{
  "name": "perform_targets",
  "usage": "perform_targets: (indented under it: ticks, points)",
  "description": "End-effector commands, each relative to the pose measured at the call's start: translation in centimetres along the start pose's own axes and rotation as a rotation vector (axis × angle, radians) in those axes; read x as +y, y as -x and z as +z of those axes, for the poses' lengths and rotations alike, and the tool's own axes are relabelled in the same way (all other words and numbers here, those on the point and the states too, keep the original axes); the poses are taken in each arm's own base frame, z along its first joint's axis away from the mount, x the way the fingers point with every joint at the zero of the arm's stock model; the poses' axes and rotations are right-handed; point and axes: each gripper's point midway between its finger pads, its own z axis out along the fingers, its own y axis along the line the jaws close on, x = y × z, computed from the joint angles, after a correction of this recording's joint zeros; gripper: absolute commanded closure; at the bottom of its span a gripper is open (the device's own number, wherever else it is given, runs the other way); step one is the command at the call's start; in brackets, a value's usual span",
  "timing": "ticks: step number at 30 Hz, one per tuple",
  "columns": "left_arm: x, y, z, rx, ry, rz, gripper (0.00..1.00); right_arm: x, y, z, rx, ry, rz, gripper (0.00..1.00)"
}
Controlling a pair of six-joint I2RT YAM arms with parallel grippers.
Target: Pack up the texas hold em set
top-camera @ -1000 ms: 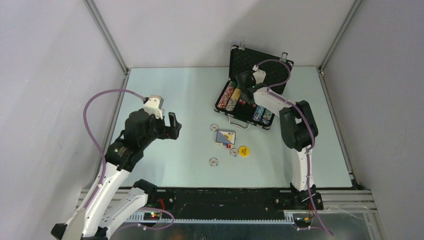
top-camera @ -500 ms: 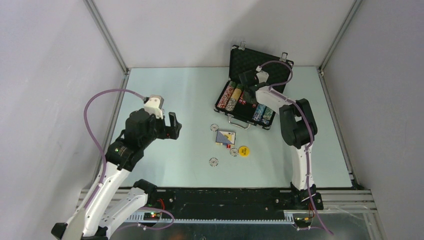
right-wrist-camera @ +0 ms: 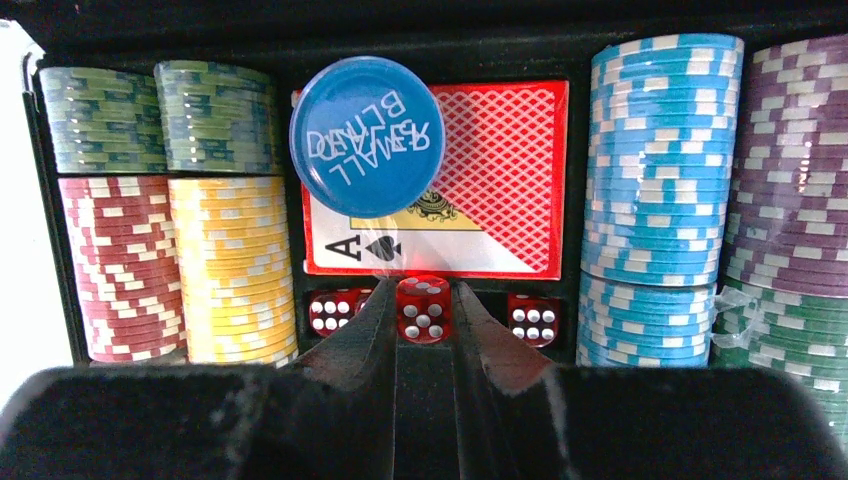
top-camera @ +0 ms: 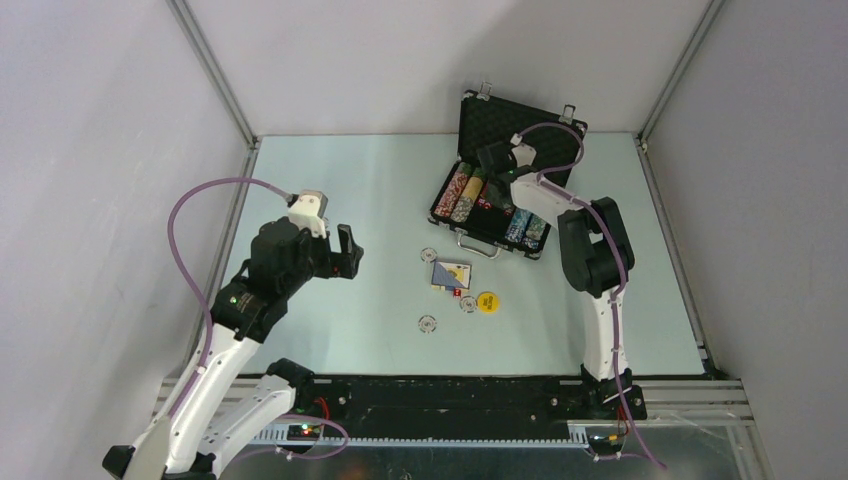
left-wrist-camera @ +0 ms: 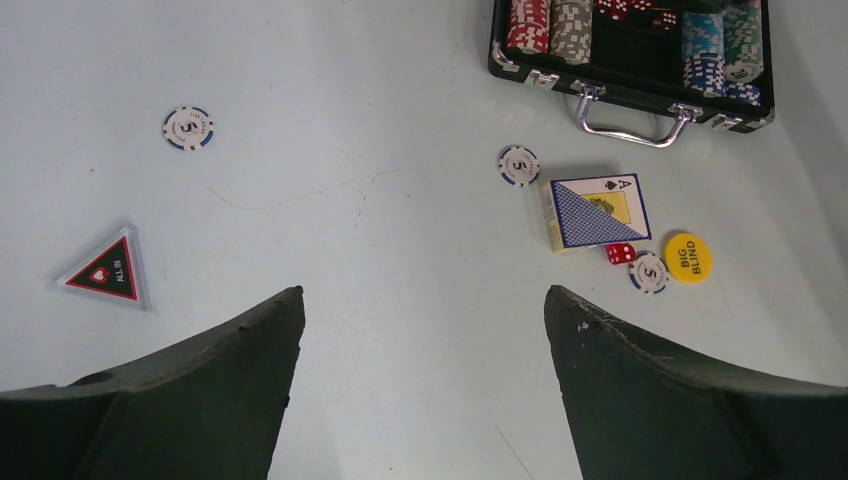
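At the left of the table (top-camera: pixel 340 170), we are logging the left gripper (left-wrist-camera: pixel 422 300) hanging with jaws spread wide, gripping nothing. Under it the dark triangular piece (left-wrist-camera: pixel 103 270) is lying flat, with a far chip (left-wrist-camera: pixel 188 128) beyond.

Toward the middle, a second chip (left-wrist-camera: pixel 519 165) is sitting just beside the blue-backed deck (left-wrist-camera: pixel 597 212). A loose die (left-wrist-camera: pixel 620 254), a third chip (left-wrist-camera: pixel 649 272) and the yellow disc (left-wrist-camera: pixel 688 256) are clustering at the deck's corner. All are waiting outside the briefcase (top-camera: pixel 490 120).

Farther right, the briefcase is standing open, chip stacks (right-wrist-camera: pixel 660 150) filling both ends. The right gripper (right-wrist-camera: pixel 424 292) is pinching the held die (right-wrist-camera: pixel 424 312) over the dice slot, between the left seated die (right-wrist-camera: pixel 330 310) and the right seated die (right-wrist-camera: pixel 532 318). The blue disc (right-wrist-camera: pixel 367 137) is resting on the red-backed deck (right-wrist-camera: pixel 490 190) just behind. Whether the held die is touching bottom, we cannot tell.

We are judging the step as seating this die. Doing it well means lowering straight into the gap, keeping its faces square to the neighbours, parting the fingers only slightly, then lifting straight out.
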Motion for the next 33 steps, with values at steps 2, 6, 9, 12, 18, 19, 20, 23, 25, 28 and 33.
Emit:
perform_targets:
  ticks: [2, 6, 9, 12, 18, 19, 20, 23, 25, 28, 33]
  points:
    - [-0.12, 0.9, -0.07, -0.037, -0.014, 0.017, 0.05, 0.39, 0.23, -0.24, -0.011, 0.008, 0.015, 1.0]
    - [-0.18, 0.88, -0.04, -0.036, -0.017, 0.017, 0.05, 0.24, -0.09, -0.18, -0.002, 0.002, 0.014, 1.0]
    - [-0.21, 0.9, -0.07, -0.037, -0.019, 0.017, 0.05, 0.25, -0.3, -0.06, 0.004, 0.002, 0.011, 1.0]
    - [-0.22, 0.87, -0.06, -0.036, -0.019, 0.017, 0.05, 0.02, -0.38, 0.08, 0.008, -0.011, 0.008, 1.0]
    - [-0.29, 0.86, -0.04, -0.035, -0.023, 0.018, 0.05, -0.22, -0.43, 0.02, 0.009, -0.021, 0.009, 1.0]
    - [-0.29, 0.85, -0.04, -0.035, -0.023, 0.018, 0.05, -0.22, -0.43, 0.02, 0.009, -0.02, 0.009, 1.0]
    - [-0.28, 0.86, -0.03, -0.035, -0.023, 0.017, 0.05, -0.2, -0.45, 0.02, 0.01, -0.02, 0.01, 1.0]
    - [-0.27, 0.79, -0.03, -0.033, -0.023, 0.017, 0.05, -0.23, -0.42, 0.05, 0.011, -0.02, 0.009, 1.0]
    - [-0.28, 0.82, -0.04, -0.034, -0.024, 0.017, 0.05, -0.18, -0.54, 0.13, 0.016, -0.017, 0.008, 1.0]
    - [-0.27, 0.79, -0.01, -0.033, -0.023, 0.018, 0.05, -0.22, -0.58, 0.3, 0.021, -0.021, 0.008, 1.0]
    - [-0.29, 0.83, -0.02, -0.034, -0.024, 0.019, 0.05, -0.13, -0.63, 0.37, 0.025, -0.026, 0.004, 0.97]
